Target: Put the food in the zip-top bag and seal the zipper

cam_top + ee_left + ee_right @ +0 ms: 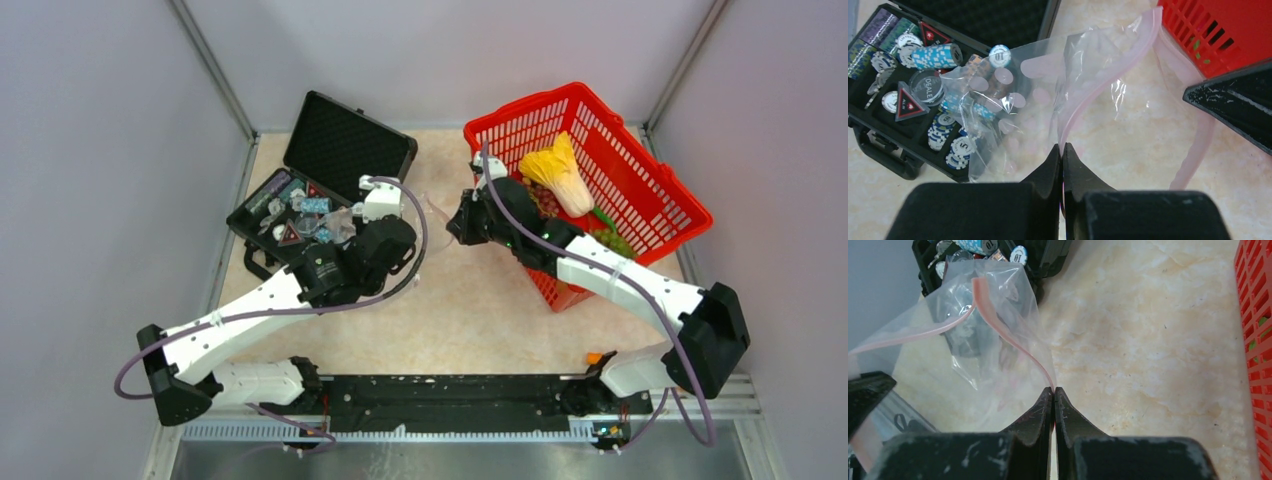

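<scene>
Top view: the zip-top bag point(436, 212) is stretched between both grippers above the table point(470, 310). A poker-chip case point(300, 215) sits far left. The yellow leafy bunch point(558, 172) and red-purple grapes point(546, 198) lie in the red basket point(650, 190), far right.
Left wrist: the left gripper point(1062, 150) has its jaws pinched on the pink zipper point(1108, 85).
Right wrist: the right gripper point(1054, 391) is clamped on the zipper too.

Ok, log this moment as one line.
left claw: shut on pale pink zipper strip | right claw: shut on same strip | clear plastic zip-top bag: mouth open between claws | yellow leafy bunch: in red plastic basket
</scene>
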